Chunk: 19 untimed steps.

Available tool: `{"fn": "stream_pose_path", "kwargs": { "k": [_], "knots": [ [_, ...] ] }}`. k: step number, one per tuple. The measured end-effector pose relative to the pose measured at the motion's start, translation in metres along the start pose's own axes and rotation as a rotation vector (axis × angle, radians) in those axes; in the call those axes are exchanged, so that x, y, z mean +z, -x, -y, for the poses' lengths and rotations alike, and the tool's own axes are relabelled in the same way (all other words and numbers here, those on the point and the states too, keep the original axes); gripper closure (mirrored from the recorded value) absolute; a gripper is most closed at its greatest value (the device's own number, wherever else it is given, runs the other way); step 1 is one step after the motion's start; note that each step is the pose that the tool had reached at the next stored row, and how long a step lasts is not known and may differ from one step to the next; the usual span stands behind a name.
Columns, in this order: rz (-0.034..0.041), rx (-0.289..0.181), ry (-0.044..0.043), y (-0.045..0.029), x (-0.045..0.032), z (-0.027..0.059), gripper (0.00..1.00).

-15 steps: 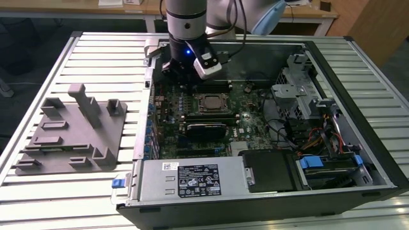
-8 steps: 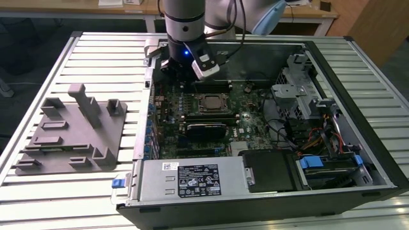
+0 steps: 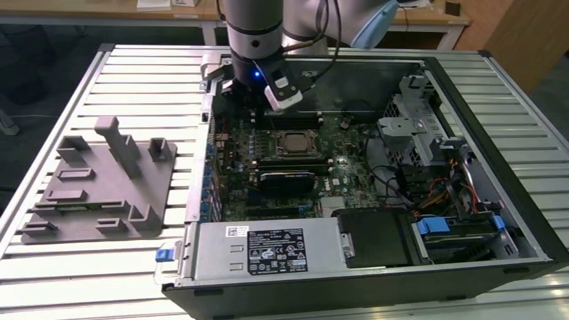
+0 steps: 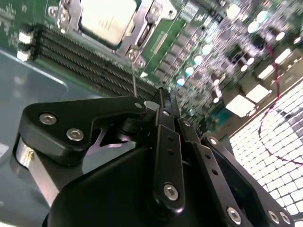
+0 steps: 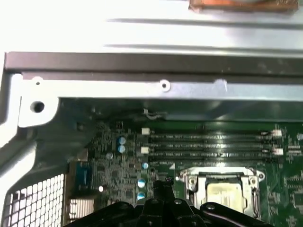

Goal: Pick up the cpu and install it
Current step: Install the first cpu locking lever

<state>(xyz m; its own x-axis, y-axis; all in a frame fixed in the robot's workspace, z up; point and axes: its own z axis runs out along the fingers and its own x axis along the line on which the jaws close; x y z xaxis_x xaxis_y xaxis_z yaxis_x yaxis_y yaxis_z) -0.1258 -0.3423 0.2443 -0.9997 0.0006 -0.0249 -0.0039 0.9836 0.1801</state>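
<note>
The cpu (image 3: 294, 142) is a silvery square chip lying flat in the socket frame on the green motherboard (image 3: 347, 150) inside the open computer case. Both wrist views show it too, as the cpu (image 4: 106, 19) and the cpu (image 5: 225, 194), with the metal retention frame around it. My gripper (image 4: 160, 94) hangs above the board beside the socket, near the black memory slots (image 5: 208, 144), and is apart from the chip. Its black fingers are shut together with nothing between them. The gripper tip (image 5: 161, 188) points at the board just beside the socket frame.
A grey plastic fixture tray (image 3: 98, 187) lies on the slatted table (image 3: 53, 267) at the exterior view's left. Inside the case are the power supply (image 3: 266, 250), a drive cage (image 3: 418, 133) with cables and the case's back wall (image 5: 156, 71).
</note>
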Motion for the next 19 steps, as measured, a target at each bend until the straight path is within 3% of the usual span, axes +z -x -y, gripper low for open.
{"fn": "stream_pose_path", "kwargs": {
  "k": [5,6,13,19],
  "knots": [
    [0.0003,0.002,0.0616,-0.0015,-0.0001,0.0,0.89],
    [0.0003,0.002,0.0668,-0.0016,0.0,0.0,0.89],
    [0.0004,0.002,0.0671,-0.0002,0.0,0.0,0.89],
    [0.0001,0.002,0.0671,0.0152,0.0004,0.0001,0.89]
  ]
}}
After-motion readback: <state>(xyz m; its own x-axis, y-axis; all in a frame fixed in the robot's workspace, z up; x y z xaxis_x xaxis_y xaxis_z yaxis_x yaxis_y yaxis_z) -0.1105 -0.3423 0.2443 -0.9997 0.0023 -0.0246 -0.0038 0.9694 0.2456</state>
